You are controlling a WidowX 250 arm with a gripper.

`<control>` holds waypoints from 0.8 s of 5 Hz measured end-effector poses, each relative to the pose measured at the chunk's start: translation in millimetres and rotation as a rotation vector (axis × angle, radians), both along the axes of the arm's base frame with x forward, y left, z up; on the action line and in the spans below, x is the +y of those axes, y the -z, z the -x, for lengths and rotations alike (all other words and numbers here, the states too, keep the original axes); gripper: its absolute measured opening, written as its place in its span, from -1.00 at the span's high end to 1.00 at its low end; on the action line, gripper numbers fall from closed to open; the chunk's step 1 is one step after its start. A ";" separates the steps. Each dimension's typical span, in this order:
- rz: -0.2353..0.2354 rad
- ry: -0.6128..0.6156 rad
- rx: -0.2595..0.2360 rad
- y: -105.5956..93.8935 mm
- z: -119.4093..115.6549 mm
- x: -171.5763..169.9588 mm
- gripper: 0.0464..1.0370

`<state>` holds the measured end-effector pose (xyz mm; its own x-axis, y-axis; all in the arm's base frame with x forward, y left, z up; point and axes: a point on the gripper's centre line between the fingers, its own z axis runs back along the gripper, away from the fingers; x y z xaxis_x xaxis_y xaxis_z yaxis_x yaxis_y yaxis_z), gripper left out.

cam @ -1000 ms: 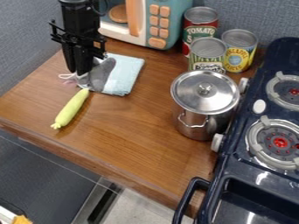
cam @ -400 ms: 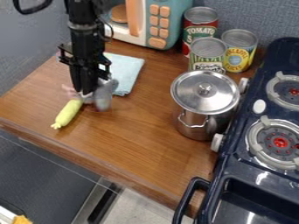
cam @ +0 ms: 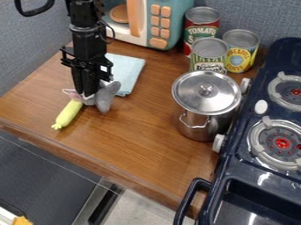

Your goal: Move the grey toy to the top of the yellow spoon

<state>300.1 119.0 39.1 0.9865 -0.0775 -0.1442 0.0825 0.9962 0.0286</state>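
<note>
Gripper: You had the black gripper (cam: 88, 94) pointing down over the left part of the wooden counter (cam: 138, 132), at the far end of the yellow spoon.
Jaws: You had them closed on the grey toy, their tips drawn close together.
Grey toy: The toy (cam: 105, 97) was at the gripper's tips, its grey part mostly to their right and a pinkish part to their left. It overlapped the spoon's far end in view; whether it bore on the spoon, you could not tell.
Yellow spoon: It (cam: 68, 115) lay slantwise on the counter, one end toward the near left, the other partly hidden at the toy.
Blue cloth: It (cam: 128, 70) lay flat beyond the toy.
Toy microwave: It (cam: 178, 22) stood on the far side.
Cans: A red can (cam: 201, 33), a green-labelled can (cam: 208, 55) and a yellow can (cam: 238, 57) stood grouped at far right.
Steel pot: It (cam: 197, 129) stood nearer than the cans, its lid (cam: 203, 99) on.
Stove: It (cam: 232, 165) occupied the right side, beside the pot.
</note>
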 end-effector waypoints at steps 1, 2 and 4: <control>-0.006 -0.009 0.007 -0.7 1.2 0.3 0.17; -0.003 -0.001 0.014 1.0 2.9 0.2 -0.47; 0.027 0.017 -0.077 -18.2 6.3 -3.5 -0.93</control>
<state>293.8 115.4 57.3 0.9931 -0.0974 -0.0654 0.0982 0.9951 0.0091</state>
